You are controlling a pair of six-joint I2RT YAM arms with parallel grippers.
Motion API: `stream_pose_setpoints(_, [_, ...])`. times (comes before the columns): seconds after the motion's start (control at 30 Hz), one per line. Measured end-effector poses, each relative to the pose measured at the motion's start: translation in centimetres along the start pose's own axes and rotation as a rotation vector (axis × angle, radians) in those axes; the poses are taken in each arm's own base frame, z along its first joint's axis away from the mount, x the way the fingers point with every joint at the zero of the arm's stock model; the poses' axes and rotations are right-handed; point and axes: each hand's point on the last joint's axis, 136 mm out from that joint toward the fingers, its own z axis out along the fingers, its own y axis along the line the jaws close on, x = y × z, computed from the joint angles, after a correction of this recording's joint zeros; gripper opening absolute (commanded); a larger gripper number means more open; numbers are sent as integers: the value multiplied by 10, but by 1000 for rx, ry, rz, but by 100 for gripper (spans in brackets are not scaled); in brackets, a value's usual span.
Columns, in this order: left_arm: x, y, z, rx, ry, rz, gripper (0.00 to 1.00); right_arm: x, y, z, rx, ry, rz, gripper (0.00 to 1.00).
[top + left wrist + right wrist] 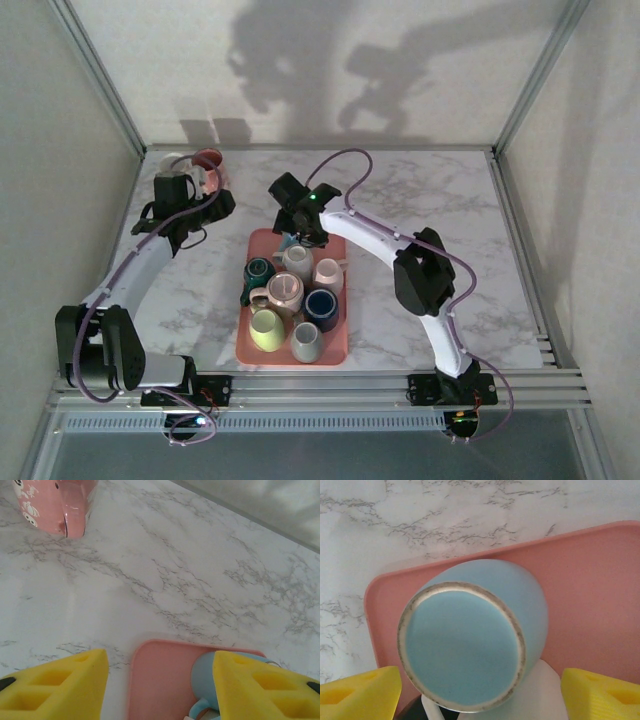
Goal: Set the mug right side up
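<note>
While the mug [470, 640] stands upside down in a corner of the tray [590, 580], bottom up, its long axis points straight up at the right gripper [480, 680] above it. That gripper is spread wide and touches nothing. On the left wrist, the left gripper [157, 670] is spread and empty, with the mug low to one side. From above, the right gripper is nearer.

One pink tray [243, 345] held roughly nine mugs [320, 305], crowded too tightly for a sure count. One pink patterned mug [208, 160] stood apart on the marble table [450, 200]. There were two robot arms [145, 262].
</note>
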Motion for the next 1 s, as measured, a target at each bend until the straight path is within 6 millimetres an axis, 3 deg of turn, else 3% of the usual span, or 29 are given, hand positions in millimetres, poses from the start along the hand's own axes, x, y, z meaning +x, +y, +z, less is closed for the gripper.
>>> stream_pose_setpoints(0.3, [1, 0, 0, -1, 6, -1, 57, -1, 6, 17, -10, 34, -94, 78])
stream_pose_setpoints(0.57, [4, 2, 0, -7, 17, 14, 57, 4, 34, 20, -122, 94, -302, 76])
stream_pose_setpoints(0.8, [6, 9, -1, -24, 28, 14, 57, 5, 68, 22, -234, 115, -512, 82])
stream_pose_setpoints(1.0, [4, 12, -3, -30, 25, 15, 57, -8, 85, 3, -267, 69, -615, 91])
